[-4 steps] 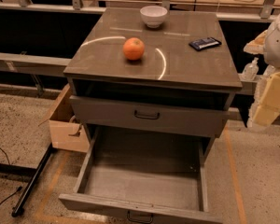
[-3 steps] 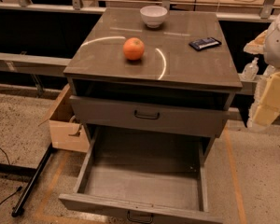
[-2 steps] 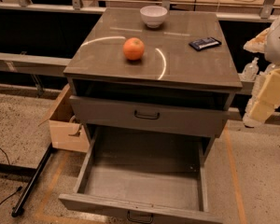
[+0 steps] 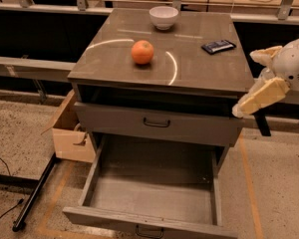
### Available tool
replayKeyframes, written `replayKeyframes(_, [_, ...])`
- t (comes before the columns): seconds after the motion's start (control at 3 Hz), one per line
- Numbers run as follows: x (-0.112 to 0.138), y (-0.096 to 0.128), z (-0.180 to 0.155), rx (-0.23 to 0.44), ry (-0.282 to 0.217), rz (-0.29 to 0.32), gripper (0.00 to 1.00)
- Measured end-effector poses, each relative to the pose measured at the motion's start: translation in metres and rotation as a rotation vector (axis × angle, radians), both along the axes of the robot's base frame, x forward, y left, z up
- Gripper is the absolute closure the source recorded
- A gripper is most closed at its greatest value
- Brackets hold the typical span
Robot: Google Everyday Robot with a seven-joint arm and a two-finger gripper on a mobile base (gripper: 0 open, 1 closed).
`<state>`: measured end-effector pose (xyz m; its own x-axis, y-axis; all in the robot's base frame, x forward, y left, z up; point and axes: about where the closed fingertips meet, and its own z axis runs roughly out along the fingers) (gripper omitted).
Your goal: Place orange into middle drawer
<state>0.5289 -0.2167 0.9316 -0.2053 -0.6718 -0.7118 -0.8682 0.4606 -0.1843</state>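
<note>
The orange (image 4: 142, 52) sits on the cabinet top (image 4: 189, 59), left of centre. The middle drawer (image 4: 154, 193), the lowest tier, is pulled out, and its flat floor is bare. Its black handle (image 4: 149, 231) shows at the bottom edge. My gripper (image 4: 244, 83) hangs at the right, just off the cabinet's right front corner, well apart from the orange. Its two cream fingers (image 4: 259, 96) are spread apart and hold nothing.
A white bowl (image 4: 164, 17) stands at the back of the cabinet top and a dark flat packet (image 4: 218, 46) lies at the right. The drawer one tier higher (image 4: 157, 123) is shut. An open cardboard box (image 4: 70, 128) and a black pole (image 4: 35, 193) lie on the floor at the left.
My gripper's lower finger has swung a little left and down, towards the cabinet's right front corner. The orange, bowl and drawers have not moved.
</note>
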Motion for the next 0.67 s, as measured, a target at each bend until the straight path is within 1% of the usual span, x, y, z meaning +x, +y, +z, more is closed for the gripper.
replayKeyframes(0.33, [0.032,0.023,0.002,0.208,-0.105,-0.021,0.00])
replayKeyframes(0.67, [0.058,0.033,0.020,0.292,-0.201,-0.070,0.00])
